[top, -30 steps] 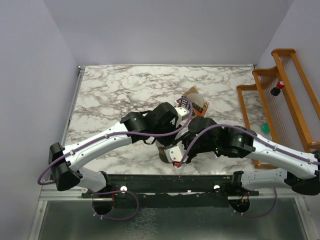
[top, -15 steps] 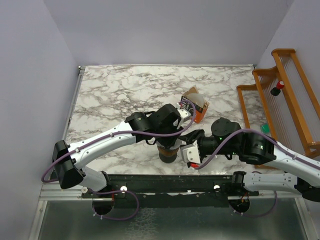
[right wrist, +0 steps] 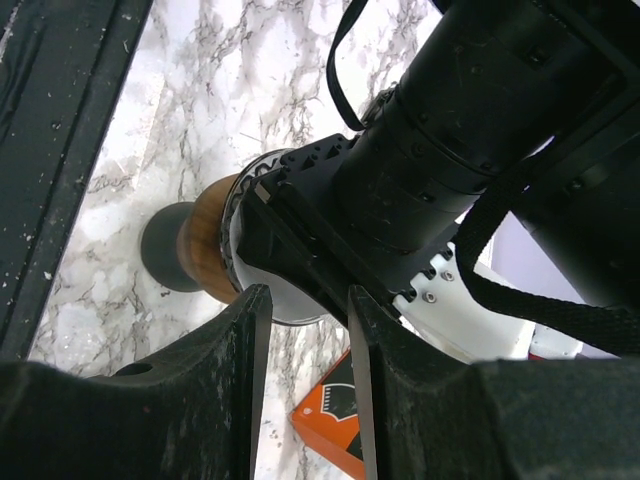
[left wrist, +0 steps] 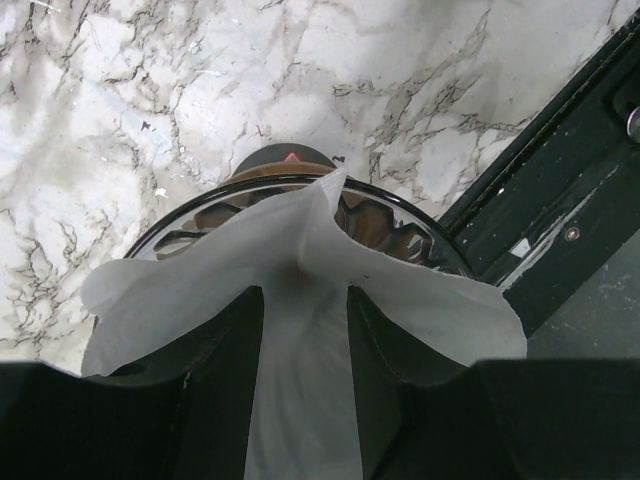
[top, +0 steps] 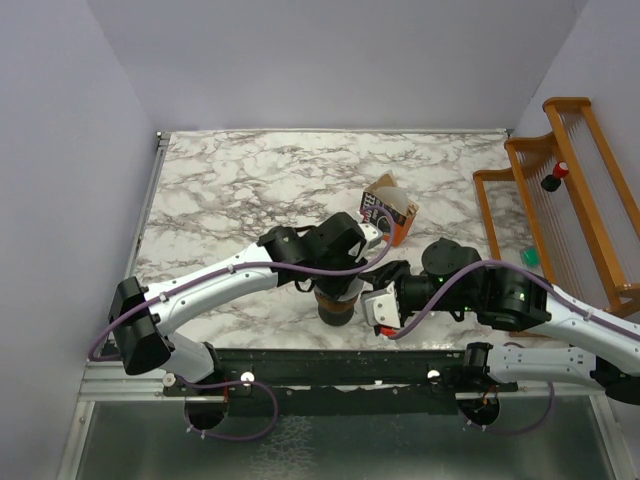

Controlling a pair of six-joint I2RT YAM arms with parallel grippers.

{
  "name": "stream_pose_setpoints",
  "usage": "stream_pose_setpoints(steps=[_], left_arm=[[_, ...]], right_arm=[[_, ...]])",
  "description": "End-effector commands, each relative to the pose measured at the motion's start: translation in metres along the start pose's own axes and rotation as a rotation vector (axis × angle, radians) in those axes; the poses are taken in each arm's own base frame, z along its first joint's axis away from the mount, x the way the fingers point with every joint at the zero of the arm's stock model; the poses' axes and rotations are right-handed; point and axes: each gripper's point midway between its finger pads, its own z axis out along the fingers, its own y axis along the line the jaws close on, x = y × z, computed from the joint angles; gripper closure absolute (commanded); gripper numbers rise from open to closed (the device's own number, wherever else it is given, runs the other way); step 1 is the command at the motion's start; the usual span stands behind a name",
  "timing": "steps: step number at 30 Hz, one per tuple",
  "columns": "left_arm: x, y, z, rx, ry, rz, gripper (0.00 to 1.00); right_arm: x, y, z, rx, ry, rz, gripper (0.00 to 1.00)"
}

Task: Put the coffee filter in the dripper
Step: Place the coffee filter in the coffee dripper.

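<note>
The coffee filter (left wrist: 300,230), a thin white paper cone, lies below my left gripper's (left wrist: 305,290) parted fingers and spreads over the dripper's mouth. The dripper (left wrist: 400,225) has a dark glossy rim, a wooden collar (right wrist: 205,255) and a round dark base. In the top view my left gripper (top: 340,282) points down right over the dripper (top: 336,310) and hides the filter. My right gripper (top: 378,306) sits just right of the dripper, apart from it, with nothing between its fingers (right wrist: 308,290).
An orange and brown carton (top: 392,212) lies on the marble just behind the dripper; it also shows in the right wrist view (right wrist: 335,415). A wooden rack (top: 560,190) stands at the right edge. The table's black front rail (left wrist: 560,200) runs close to the dripper.
My right gripper has moved a little up and to the right, still close to the dripper. My left gripper has barely moved and still sits over the dripper with the filter.
</note>
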Motion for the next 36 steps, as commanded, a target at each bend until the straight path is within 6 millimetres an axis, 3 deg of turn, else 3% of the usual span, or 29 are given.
stream_pose_setpoints(steps=[1,12,21,31,36], left_arm=[[0.011,0.002,0.006,-0.015,0.026,0.004,0.60],[0.017,0.000,0.012,0.003,0.029,0.007,0.67],[0.022,0.001,0.018,0.003,0.048,0.016,0.79],[0.020,-0.004,0.019,0.030,0.054,0.021,1.00],[0.018,-0.007,0.020,0.041,0.055,0.024,1.00]], right_arm=[[0.000,-0.003,0.000,0.032,0.000,0.016,0.58],[0.001,-0.002,0.001,0.027,0.002,0.030,0.58],[0.002,-0.001,0.001,0.025,0.007,0.037,0.58],[0.002,-0.001,0.000,0.029,0.007,0.036,0.58],[0.004,0.000,0.001,0.027,0.013,0.037,0.59]])
